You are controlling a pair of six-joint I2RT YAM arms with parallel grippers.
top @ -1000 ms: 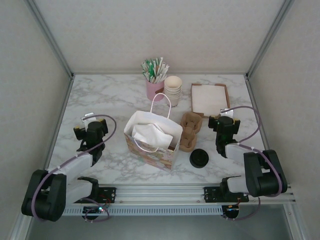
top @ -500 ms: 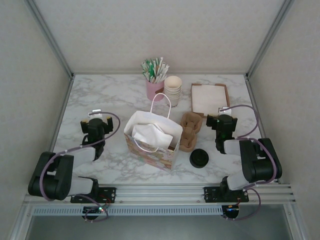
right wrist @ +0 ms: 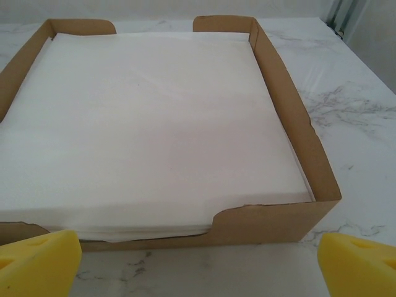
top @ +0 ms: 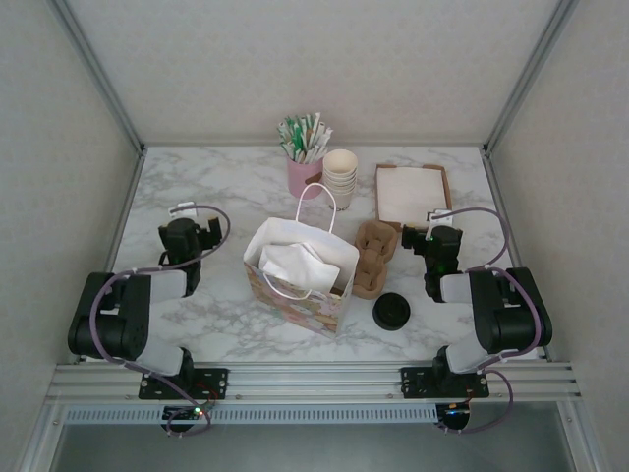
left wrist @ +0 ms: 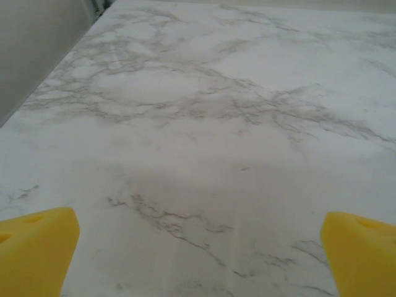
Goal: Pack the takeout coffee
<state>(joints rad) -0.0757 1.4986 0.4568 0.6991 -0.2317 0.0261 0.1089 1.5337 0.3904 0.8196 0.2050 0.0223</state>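
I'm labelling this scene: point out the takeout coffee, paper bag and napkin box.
takeout coffee point(top: 391, 312), top view, middle of its black lid.
paper bag point(top: 295, 298), top view, its patterned front wall.
napkin box point(right wrist: 281, 93), right wrist view, its right cardboard wall.

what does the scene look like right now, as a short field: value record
takeout coffee: upright on the table, lid on, right of the paper bag
paper bag: upright, open, white paper inside
cup carrier: beside the bag, no cup in it
left gripper: open, holding nothing, over bare table
right gripper: open, holding nothing, facing the napkin tray
task state: coffee not yet in the bag
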